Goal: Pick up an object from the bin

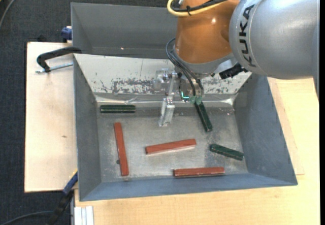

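Hovering gripper [181, 104] beside dark green stick [204, 117], long axis slanting down-right.

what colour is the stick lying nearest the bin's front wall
Reddish brown. The stick shows best in the camera view, flat along the front wall.

Grey metal bin [264, 132], three red-brown sticks [170, 147] and dark green sticks [118, 108] loose on its floor.
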